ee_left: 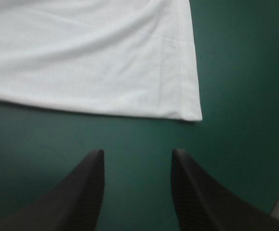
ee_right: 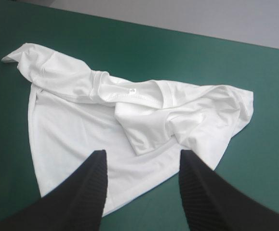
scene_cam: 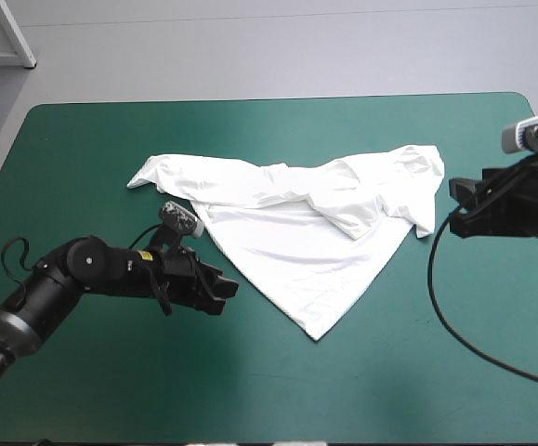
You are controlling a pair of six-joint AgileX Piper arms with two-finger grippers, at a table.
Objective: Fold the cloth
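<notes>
Both grippers are empty. The left gripper (scene_cam: 227, 288) is well above the teal-green cover (scene_cam: 83, 167). Its fingers are about half open and touch nothing. A corner of the white T-shirt (scene_cam: 287, 246) lies just ahead of it, so I think it is getting ready to pinch that edge. The right gripper (scene_cam: 456, 203) hangs by the shirt's other side, also about half open. The T-shirt lies in the middle of the cover. It is partly flat, with its top end bunched up.
</notes>
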